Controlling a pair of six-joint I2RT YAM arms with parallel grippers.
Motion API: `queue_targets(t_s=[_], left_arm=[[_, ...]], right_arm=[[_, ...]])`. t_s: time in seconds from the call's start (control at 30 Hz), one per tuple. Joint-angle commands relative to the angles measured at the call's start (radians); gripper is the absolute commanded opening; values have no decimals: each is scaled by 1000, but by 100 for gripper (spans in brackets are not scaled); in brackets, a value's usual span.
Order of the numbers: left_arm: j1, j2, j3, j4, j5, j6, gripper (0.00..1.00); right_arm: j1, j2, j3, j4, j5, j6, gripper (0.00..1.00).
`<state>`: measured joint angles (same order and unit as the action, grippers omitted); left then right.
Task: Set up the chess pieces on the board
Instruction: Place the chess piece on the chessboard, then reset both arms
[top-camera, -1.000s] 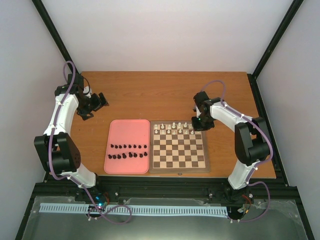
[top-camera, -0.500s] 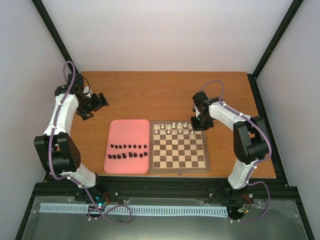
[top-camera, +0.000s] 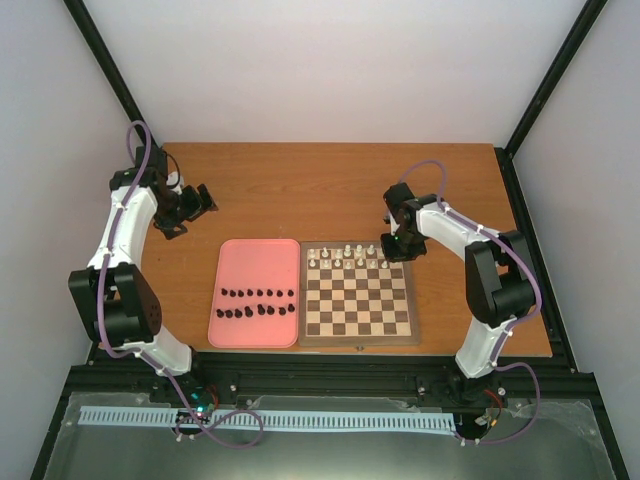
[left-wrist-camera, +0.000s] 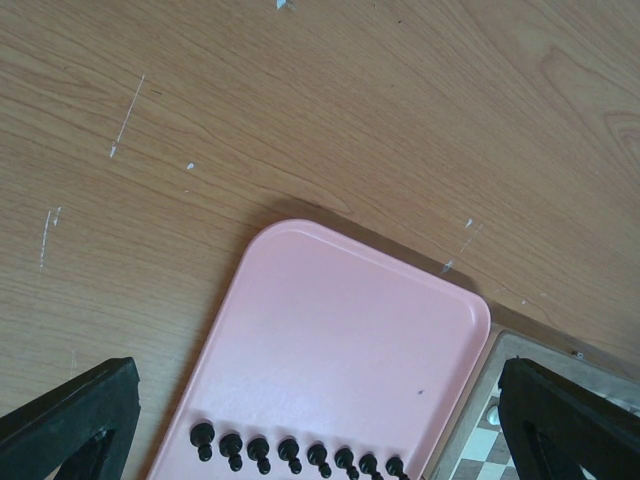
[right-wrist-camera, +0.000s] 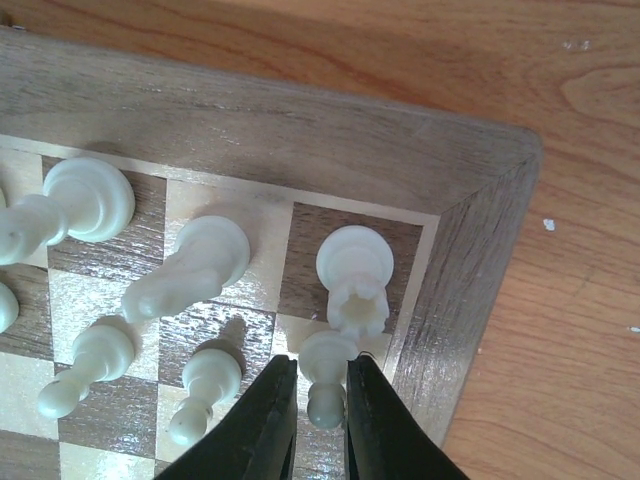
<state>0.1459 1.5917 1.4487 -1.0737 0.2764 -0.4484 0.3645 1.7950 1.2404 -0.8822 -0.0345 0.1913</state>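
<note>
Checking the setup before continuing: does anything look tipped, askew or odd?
Nothing stands out. The white chess pieces near the corner of the wooden checkered board stand upright on their squares; the black chess pieces sit in two neat rows on the pink tray.

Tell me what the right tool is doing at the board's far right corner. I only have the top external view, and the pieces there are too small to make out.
Observer: The right tool straddles a white pawn, one finger close on each side. I cannot tell whether they pinch it.
Operator: Where does that pawn sit?
Observer: It sits on the cream square directly in front of the white rook, which stands on the dark corner square.
Operator: And the left tool?
Observer: In the left wrist view, the left tool is spread wide with nothing between its fingers. Beyond them lies the pink tray.
</note>
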Motion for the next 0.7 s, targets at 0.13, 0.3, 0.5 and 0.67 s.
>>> queue_targets(t_s=[0.13,0.3,0.5,0.67], left_arm=[[0,11,37,-10,0,8,100],[0,9,39,-9,1,7,100],[-2,4,35,-4,-2,2,100],[-22,9,56,-24,-41,14,100]], right_arm=[[11,-52,43,-49,24,8,24],[11,-104,80,-94,39,13,33],[11,-167,125,-135,43,20,76],[11,-182,187,-165,73,24,100]])
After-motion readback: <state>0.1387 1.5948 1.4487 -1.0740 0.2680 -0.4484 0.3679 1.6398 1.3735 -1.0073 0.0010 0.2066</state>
